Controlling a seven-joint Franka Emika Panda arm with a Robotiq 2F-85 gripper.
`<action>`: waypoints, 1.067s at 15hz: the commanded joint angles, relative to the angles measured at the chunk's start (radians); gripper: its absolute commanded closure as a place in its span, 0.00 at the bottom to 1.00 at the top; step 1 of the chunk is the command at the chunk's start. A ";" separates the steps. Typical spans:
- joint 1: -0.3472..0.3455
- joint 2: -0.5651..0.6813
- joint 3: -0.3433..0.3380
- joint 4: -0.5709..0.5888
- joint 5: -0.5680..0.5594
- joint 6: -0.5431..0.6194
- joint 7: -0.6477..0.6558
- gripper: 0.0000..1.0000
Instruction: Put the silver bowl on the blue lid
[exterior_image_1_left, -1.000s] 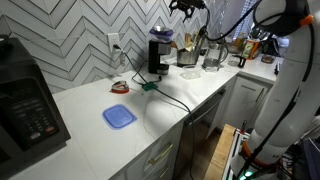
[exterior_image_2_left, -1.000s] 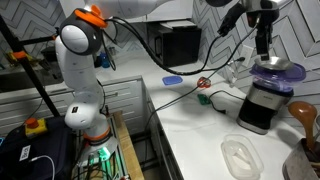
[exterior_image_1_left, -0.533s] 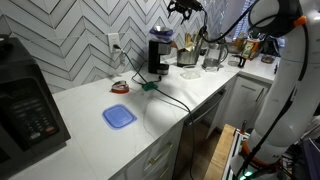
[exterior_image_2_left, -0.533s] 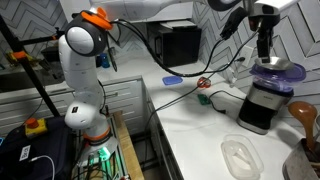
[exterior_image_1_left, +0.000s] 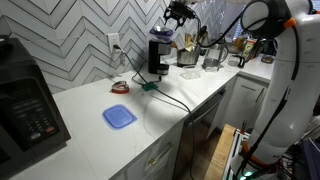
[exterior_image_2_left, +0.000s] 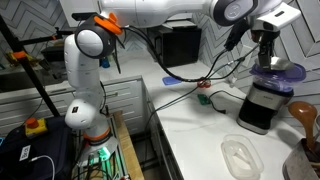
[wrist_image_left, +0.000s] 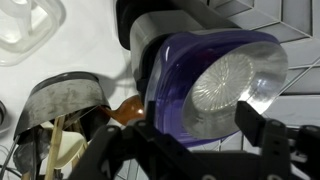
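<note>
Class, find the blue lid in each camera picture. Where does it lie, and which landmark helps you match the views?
In an exterior view: the blue lid lies flat on the white counter, left of centre.
In an exterior view: small, at mid-picture, far along the counter.
Wrist view: not in it.
Shared landmark: the purple-topped black coffee maker, seen in all three.

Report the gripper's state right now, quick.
Gripper: open, fingers spread, holding nothing; it hangs above the black coffee maker.
</note>
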 joint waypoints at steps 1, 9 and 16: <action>-0.004 0.025 0.005 -0.006 0.041 0.037 0.020 0.22; -0.003 0.061 0.006 0.013 0.069 0.064 0.041 0.75; -0.001 0.040 -0.005 0.007 0.049 0.064 0.064 0.99</action>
